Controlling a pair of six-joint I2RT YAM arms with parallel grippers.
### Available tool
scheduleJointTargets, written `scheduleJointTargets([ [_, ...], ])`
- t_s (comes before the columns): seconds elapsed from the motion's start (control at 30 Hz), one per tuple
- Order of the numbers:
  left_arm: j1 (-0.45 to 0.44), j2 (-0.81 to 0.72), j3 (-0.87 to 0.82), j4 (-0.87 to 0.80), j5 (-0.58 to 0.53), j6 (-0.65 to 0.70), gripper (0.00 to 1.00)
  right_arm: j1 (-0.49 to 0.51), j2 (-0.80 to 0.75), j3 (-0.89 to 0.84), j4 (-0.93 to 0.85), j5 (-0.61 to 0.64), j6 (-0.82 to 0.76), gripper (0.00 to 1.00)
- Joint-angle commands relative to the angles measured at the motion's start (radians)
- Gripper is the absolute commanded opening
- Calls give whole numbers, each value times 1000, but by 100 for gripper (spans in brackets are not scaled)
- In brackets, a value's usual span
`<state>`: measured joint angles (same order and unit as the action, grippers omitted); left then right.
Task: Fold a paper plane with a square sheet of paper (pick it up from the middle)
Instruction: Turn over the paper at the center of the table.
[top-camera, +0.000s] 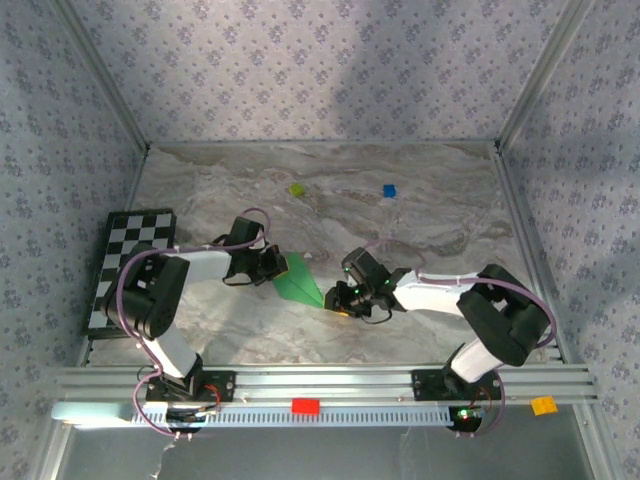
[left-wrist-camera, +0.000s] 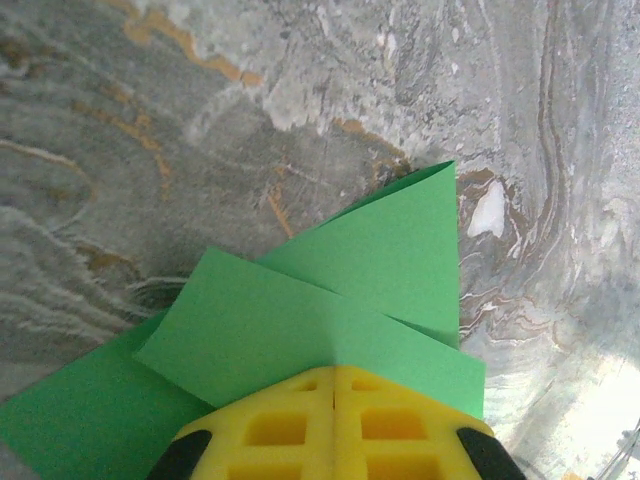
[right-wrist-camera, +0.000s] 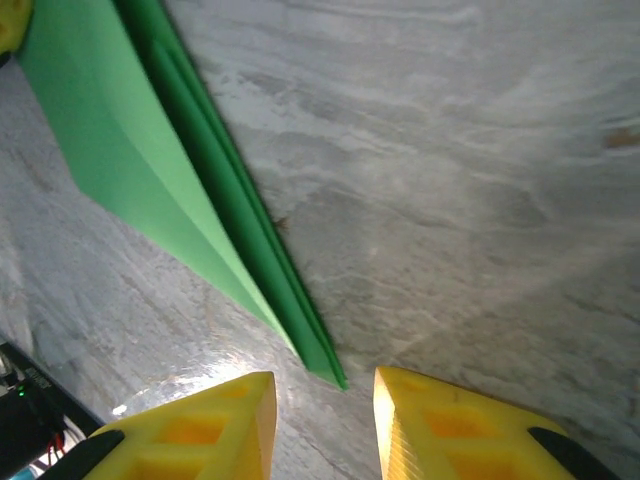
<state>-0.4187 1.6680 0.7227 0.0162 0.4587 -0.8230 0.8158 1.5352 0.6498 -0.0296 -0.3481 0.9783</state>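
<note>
Green paper (top-camera: 298, 282): it lies on the bench (top-camera: 430, 210) just left of the centre of the top view. It is already folded into a narrow pointed shape with several layers.
Direction of the paper: the wide end is at the upper left and the sharp tip points to the lower right.
Left fingers (left-wrist-camera: 280, 425): they are closed fully together at the bottom of the left wrist view, on the wide end of the paper. I cannot tell if they pinch a layer or only press it down on the bench.
Right fingers (right-wrist-camera: 220, 420): they stand partly apart and hold nothing. In the right wrist view the tip of the paper ends just before the gap between them, not touching either.
Step in hand: probably the right fingers are about to take the tip, or to press the long crease, while the left side anchors the paper.
How to do it well: let the left fingers hold firm, so the layers do not slide. Bring the right fingers low and straight along the crease line, so the tip enters the middle of the gap.
Closing: catch all the layers together, not only the top one.
Risk: a sideways pull may open the folds or bend the thin tip.
</note>
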Motion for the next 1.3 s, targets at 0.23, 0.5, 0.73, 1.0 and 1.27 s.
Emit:
scheduleJointTargets([
  [0.23, 9, -57, -21, -89, -32, 17, 0, -5, -53, 2, -16, 37, 16, 33],
  [0.5, 20, -61, -32, -90, -31, 21, 0, -12, -35, 30, -12, 10, -3, 35],
  [0.73, 29, -80, -51, -87, -28, 21, 0, -10, -32, 35, -7, 6, -4, 38],
  [1.0, 35, -80, -52, -83, -23, 21, 0, -3, -38, 38, -21, 20, -10, 38],
  [1.27, 36, -67, -51, -68, -10, 12, 0, -3, -32, 27, -7, 4, -4, 40],
])
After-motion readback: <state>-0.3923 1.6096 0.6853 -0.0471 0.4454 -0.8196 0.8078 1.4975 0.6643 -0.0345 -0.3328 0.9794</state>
